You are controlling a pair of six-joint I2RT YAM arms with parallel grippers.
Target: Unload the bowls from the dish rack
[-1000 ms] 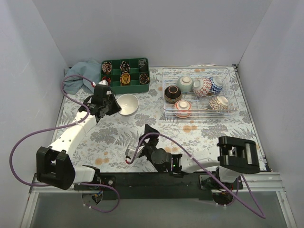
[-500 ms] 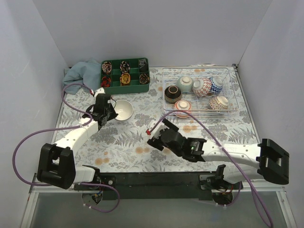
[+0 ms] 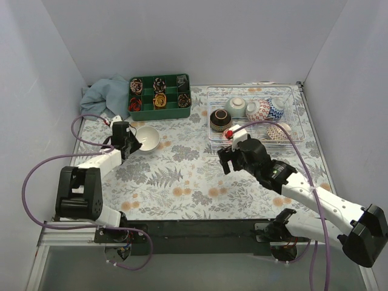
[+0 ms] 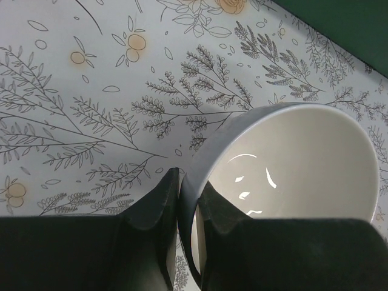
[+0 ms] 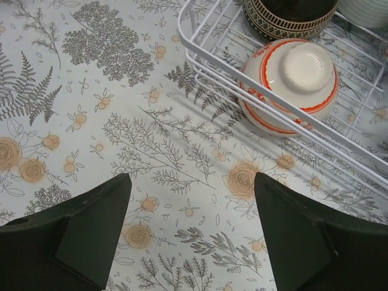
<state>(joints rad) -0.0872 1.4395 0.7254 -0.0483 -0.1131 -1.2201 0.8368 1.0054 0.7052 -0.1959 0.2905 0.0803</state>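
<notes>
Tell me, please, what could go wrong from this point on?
The left pincer grips the white bowl only by its thin rim, so it might slip or tip. The open right pincer faces the wire wall of the dish rack, with the upturned orange-rimmed bowl behind it; a finger could snag there.

Table cover (image 3: 182,176): white, grey ferns, orange blossoms.
White bowl (image 4: 291,163): plain, glossy.
Dish rack (image 5: 212,33): white wire.
Inverted bowl (image 5: 290,85), rack's 7 o'clock corner: cream, orange-red bands.
Dark bowl (image 5: 285,18), at its 11 o'clock: brown-black, cream geometric band.
Tray (image 3: 159,112): green.
Cloth (image 3: 100,97): grey-blue.
</notes>
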